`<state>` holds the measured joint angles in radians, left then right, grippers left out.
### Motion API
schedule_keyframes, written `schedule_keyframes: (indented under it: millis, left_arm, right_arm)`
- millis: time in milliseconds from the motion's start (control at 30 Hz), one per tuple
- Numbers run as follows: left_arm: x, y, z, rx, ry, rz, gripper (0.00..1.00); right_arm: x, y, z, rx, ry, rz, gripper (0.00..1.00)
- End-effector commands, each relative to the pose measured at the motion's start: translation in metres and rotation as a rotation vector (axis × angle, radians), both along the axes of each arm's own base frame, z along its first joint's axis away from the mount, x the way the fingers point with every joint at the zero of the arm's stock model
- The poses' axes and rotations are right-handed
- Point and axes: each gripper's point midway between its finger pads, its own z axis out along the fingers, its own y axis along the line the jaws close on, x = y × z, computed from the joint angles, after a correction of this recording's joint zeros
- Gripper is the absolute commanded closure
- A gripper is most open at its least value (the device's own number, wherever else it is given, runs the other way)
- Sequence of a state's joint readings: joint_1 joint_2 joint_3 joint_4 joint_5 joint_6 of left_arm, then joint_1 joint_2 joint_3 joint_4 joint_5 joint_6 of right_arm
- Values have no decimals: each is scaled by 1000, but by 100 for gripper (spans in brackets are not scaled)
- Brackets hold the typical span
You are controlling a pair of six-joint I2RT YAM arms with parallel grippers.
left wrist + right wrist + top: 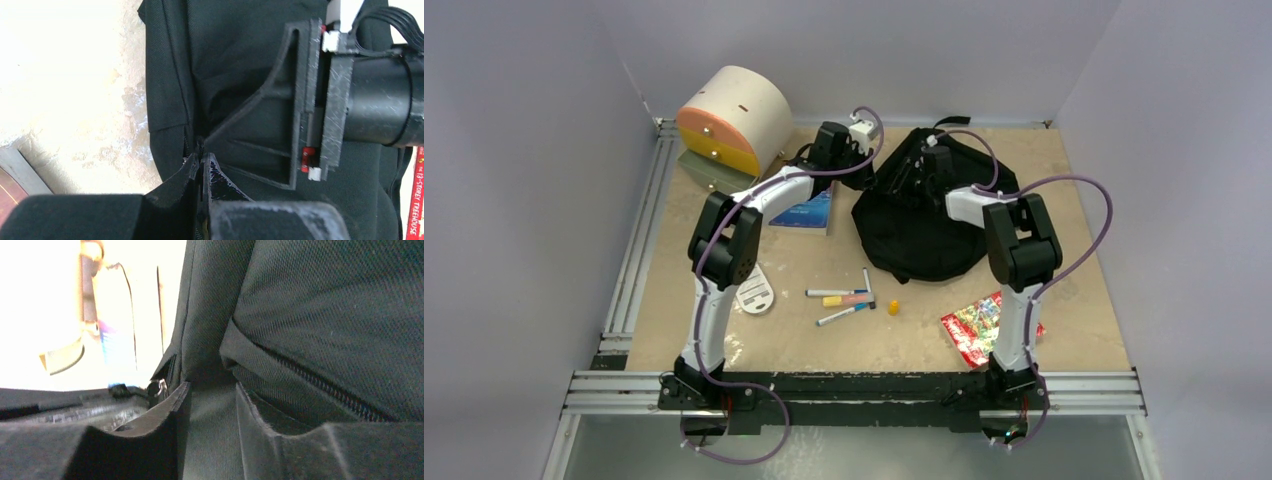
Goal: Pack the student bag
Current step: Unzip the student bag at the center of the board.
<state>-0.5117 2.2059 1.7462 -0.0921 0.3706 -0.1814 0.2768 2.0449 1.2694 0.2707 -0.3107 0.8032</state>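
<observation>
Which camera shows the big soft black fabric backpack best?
Top external: almost all of the big soft black fabric backpack shows, on the table. Both wrist views catch only close-up fabric patches; the right one also a zipper.

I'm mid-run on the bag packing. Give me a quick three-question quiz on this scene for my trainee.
1. True or false: the student bag lies beside the right arm's base.
2. Which lies nearest that base? A book, B red packet, C drawer box.
3. What sits between the right claw's fingers?
Key: 1 false, it lies well beyond it; 2 B; 3 a fold of the bag's fabric.
</observation>
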Motion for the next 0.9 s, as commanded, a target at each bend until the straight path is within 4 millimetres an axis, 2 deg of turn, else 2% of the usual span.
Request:
schedule_keyframes:
  millis: [0,100,167,500,767,867]
  left_arm:
    - [0,0,53,-46,-106,-26,100]
    - [-4,4,46,-34,-93,-18,100]
    - [-4,10,40,-13,-89,11,100]
    - [-12,38,27,68,-80,108,100]
    - [-40,49,16,63,-13,123,100]
    - [-48,51,20,51,5,125,100]
  right_arm:
    - [27,3,11,6,-34,-42,64]
    - [36,6,10,11,-37,-44,73]
    - [39,7,8,16,-36,-47,74]
    - [45,6,-1,24,-28,-65,75]
    - [56,-1,-7,15,-32,-95,75]
    - [65,-3,-11,8,-36,-109,75]
